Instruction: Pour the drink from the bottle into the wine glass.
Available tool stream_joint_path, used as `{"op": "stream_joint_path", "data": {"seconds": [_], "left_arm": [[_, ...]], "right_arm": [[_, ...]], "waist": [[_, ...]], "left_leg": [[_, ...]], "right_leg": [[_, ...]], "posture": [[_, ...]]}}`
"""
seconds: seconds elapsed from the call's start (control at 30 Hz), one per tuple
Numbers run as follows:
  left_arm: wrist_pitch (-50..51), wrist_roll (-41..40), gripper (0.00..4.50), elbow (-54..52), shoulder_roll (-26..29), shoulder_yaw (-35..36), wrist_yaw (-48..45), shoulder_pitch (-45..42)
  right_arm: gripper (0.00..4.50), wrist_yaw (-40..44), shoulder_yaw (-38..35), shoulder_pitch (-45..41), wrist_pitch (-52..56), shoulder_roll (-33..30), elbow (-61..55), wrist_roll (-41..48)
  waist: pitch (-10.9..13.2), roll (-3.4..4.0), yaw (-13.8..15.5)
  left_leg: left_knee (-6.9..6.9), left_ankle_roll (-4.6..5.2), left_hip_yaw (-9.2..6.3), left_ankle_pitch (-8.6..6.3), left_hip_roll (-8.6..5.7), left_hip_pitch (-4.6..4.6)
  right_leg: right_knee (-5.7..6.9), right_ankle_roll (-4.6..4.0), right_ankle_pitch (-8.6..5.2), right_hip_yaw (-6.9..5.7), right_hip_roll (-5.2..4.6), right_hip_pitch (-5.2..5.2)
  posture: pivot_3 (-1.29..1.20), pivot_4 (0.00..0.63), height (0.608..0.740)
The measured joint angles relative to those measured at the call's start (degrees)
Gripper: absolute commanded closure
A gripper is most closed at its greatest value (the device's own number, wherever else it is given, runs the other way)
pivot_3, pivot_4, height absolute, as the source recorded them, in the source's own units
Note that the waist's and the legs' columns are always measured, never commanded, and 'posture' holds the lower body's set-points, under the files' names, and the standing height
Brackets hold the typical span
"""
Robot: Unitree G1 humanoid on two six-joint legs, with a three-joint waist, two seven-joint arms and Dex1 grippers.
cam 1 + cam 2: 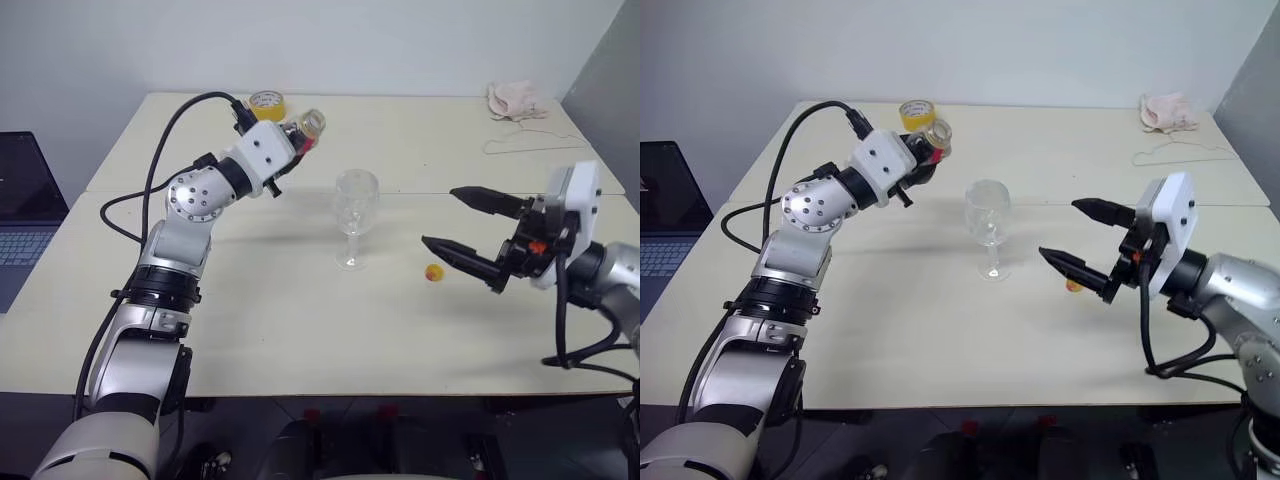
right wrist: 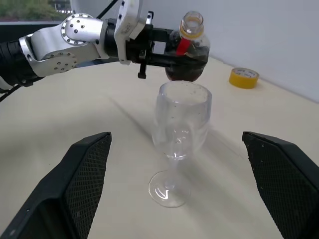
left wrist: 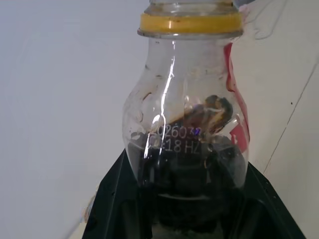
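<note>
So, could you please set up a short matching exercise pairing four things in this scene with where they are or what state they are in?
Things:
1. bottle
2. wine glass
3. yellow cap
4. right gripper

States:
A. lying loose on the table
B. open, holding nothing
C. standing upright and empty
D. uncapped, held in the left gripper

Pairs: 1-D, 2-C, 3-A, 4-B
</note>
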Motion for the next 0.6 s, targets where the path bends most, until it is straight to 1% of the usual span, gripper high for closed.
{"op": "stream_joint_path", "data": {"seconds": [0.1,0.33,0.6], "left_arm": [[-4.0,2.1,3.11,2.4,0.0,-0.8,0.4,-0.8],[-13.0,7.6,3.11,6.4,0.9,-1.2,4.7,-4.7],[-18.4,12.4,3.11,9.5,1.1,-3.4,6.9,-5.0]], "right_arm": [[0.0,-1.3,2.8,0.8,-2.2,2.1,-0.8,-2.3],[0.0,-6.1,9.3,0.1,-6.8,8.2,-1.1,-8.6],[0.0,-7.4,11.5,1.8,-9.5,11.8,-1.1,-10.6]], "waist": [[0.0,0.0,-0.1],[0.0,0.0,-0.1],[0.0,0.0,-0.2]], "left_leg": [[0.01,0.0,-0.01,0.0,0.01,0.01],[0.0,0.0,-0.05,0.0,-0.01,0.0],[0.01,0.0,-0.06,0.0,-0.02,0.01]], "right_leg": [[0.01,0.0,0.0,-0.01,0.02,0.0],[0.0,0.01,0.0,-0.03,0.01,-0.01],[0.01,0.01,0.0,-0.03,0.02,-0.01]], "posture": [[0.0,0.15,0.74],[0.0,0.15,0.74],[0.0,0.15,0.74]]}}
